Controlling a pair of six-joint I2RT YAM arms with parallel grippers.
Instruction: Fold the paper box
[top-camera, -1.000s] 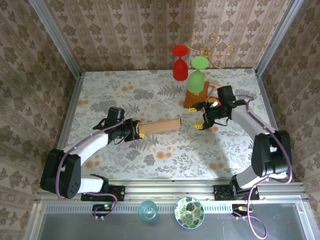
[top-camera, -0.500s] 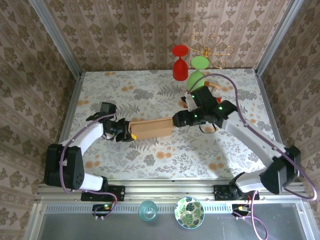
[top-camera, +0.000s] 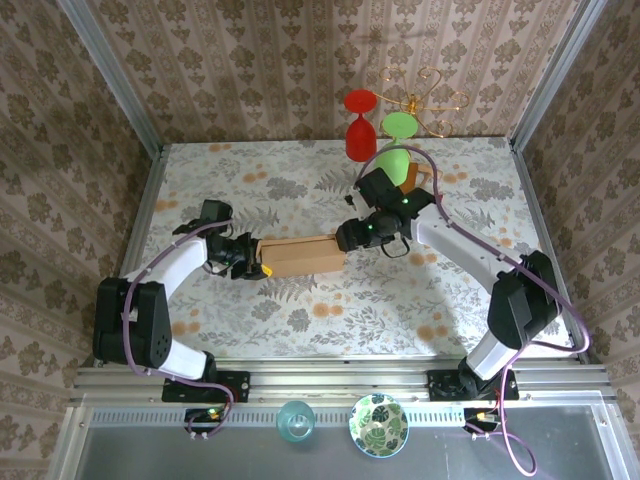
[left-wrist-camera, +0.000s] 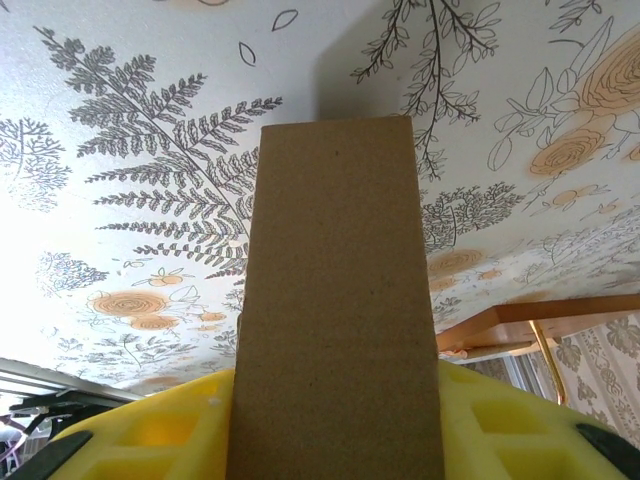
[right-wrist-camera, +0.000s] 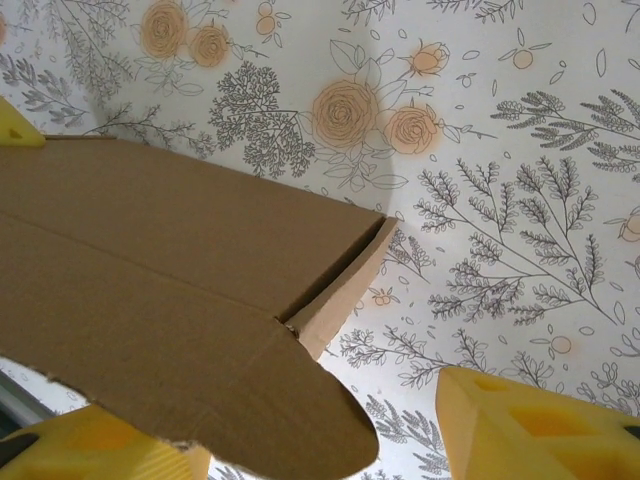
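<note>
The paper box (top-camera: 302, 255) is a tan cardboard piece held just above the flowered table (top-camera: 250, 180), near its middle. My left gripper (top-camera: 250, 264) is shut on its left end; in the left wrist view the box (left-wrist-camera: 335, 300) runs away from me between the yellow fingers (left-wrist-camera: 140, 430). My right gripper (top-camera: 350, 236) is at the box's right end. In the right wrist view a rounded flap (right-wrist-camera: 250, 400) of the box lies against one yellow finger (right-wrist-camera: 90, 445), while the other finger (right-wrist-camera: 530, 420) stands well apart, so the right gripper (right-wrist-camera: 320, 440) is open.
A small wooden stand (top-camera: 405, 178) with a red glass (top-camera: 359, 128) and a green glass (top-camera: 393, 150) stands just behind the right arm. Patterned walls close in the table on three sides. A patterned bowl (top-camera: 378, 425) and a blue glass (top-camera: 295, 420) sit below the near rail.
The right arm swung left from beside the wooden stand to the box's right end, and its jaws narrowed a little. The left gripper kept its hold while the box turned to show a broader face.
</note>
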